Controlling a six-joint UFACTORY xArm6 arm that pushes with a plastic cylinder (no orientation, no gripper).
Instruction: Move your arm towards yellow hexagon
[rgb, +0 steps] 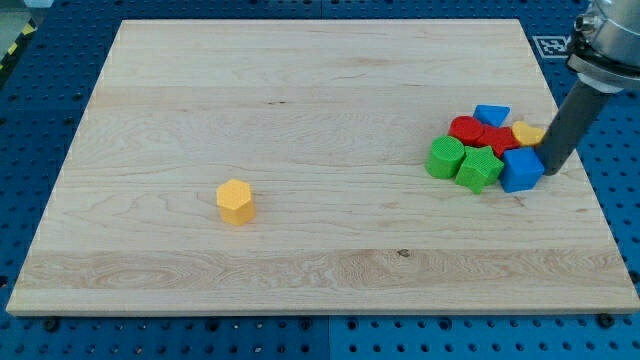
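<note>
- Where the wooden board (300, 110) spreads across the blue perforated table (60, 340), most of its surface holds nothing but two groups of things.
- At the view's right, my dark rod (570, 118) slants down, and my tip (551, 168) rests against the right side of a blue block (521, 170); the rod has no jaws, so nothing is gripped.
- That blue block belongs to a tight cluster: two green blocks (446, 157) (479, 169), red blocks (467, 129), another blue block (491, 115) and a yellow block (527, 133).
- Well apart from my tip, far toward the view's left and slightly lower, the yellow hexagon (236, 201) sits alone.
</note>
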